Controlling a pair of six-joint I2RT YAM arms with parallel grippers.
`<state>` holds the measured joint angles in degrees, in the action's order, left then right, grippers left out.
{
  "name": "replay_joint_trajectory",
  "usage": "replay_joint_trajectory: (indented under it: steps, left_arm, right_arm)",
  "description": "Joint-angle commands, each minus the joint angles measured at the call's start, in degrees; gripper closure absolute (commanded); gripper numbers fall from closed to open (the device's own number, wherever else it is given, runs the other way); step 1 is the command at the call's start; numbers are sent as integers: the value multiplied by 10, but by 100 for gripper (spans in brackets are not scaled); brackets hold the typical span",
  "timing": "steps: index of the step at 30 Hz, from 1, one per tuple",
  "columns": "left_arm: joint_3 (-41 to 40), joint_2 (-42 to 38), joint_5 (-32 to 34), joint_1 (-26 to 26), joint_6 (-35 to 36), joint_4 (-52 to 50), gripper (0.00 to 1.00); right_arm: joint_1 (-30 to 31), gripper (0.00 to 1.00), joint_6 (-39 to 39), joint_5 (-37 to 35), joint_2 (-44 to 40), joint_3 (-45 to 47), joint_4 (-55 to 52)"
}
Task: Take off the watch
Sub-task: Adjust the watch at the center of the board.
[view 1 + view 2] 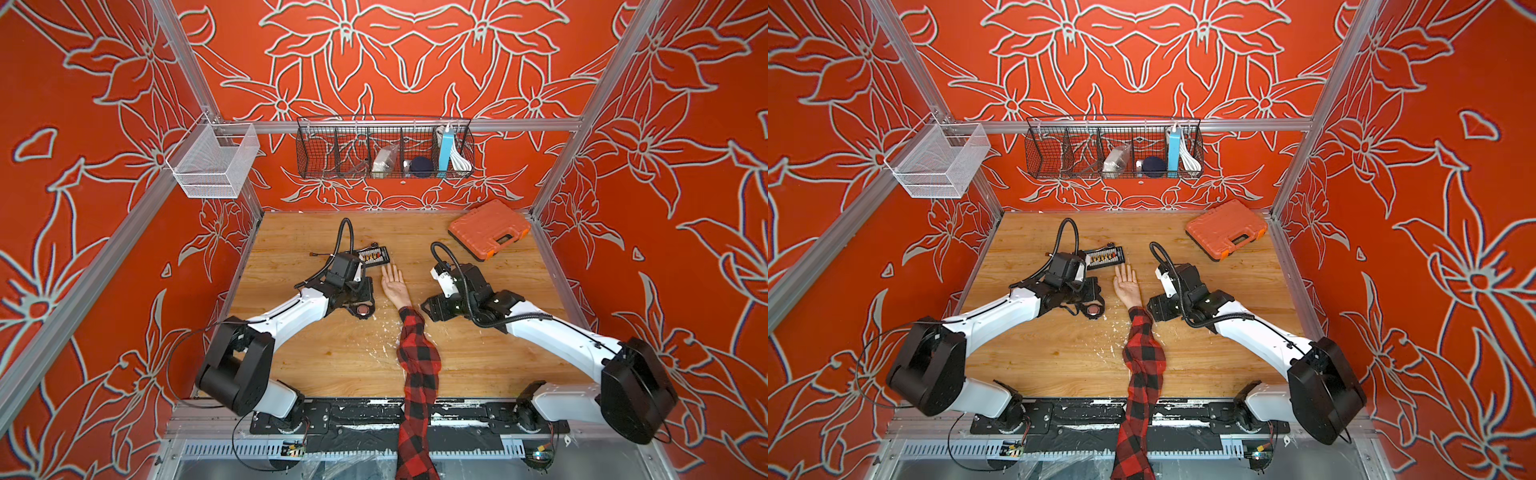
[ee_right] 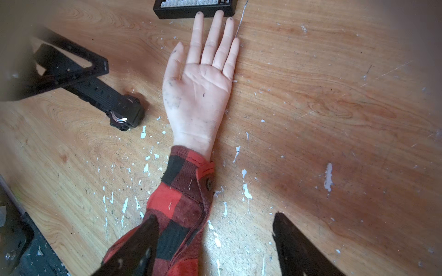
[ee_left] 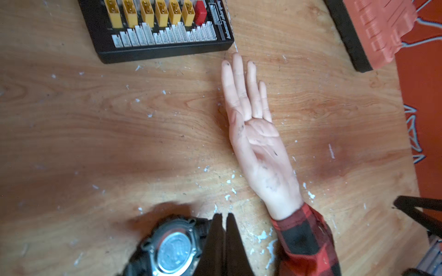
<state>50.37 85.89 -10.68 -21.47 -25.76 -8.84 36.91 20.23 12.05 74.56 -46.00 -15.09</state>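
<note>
We see the watch [image 3: 172, 248] off the wrist, metal back up on the table [image 1: 332, 357], approx. 8 o'clock of the dummy hand [image 1: 395, 286] in top views, near but apart. Left gripper [image 3: 224, 216]: fingers pressed together, holding nothing as far as we can tell. Right gripper [image 2: 215, 216]: spread wide over the plaid sleeve [image 2: 177, 198]. Connector board [image 1: 374, 254] at 11 o'clock of the hand, orange case [image 1: 488, 228] at approx. 1.

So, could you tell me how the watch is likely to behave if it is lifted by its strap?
The watch would probably hang case-down: the chunky case looks heavy beside the slim strap. The strap curves loosely on the table, so it is likely floppy. Lying caseback up, it seems unlikely to roll.
</note>
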Motion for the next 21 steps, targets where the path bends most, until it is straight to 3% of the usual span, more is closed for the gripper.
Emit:
replay_joint_trajectory:
  steps: [1,8,10,12,16,21]
  left_arm:
    - [24,41,-26,24,28,-2,98]
    - [89,138,-42,61,62,-22,100]
    - [111,165,-35,66,74,-42,95]
    - [122,182,-30,70,81,-45,87]
    - [130,177,-13,71,88,-44,53]
    - [155,156,36,73,113,-62,34]
  right_arm:
    - [-4,22,-3,-5,-9,-2,-15]
    - [-6,22,-3,-6,-11,3,-14]
    - [-7,22,-4,-5,-11,2,-16]
    - [-8,22,-4,-6,-14,2,-18]
    - [-10,22,-8,-10,-18,2,-22]
    - [-30,22,-22,-27,-24,-1,-29]
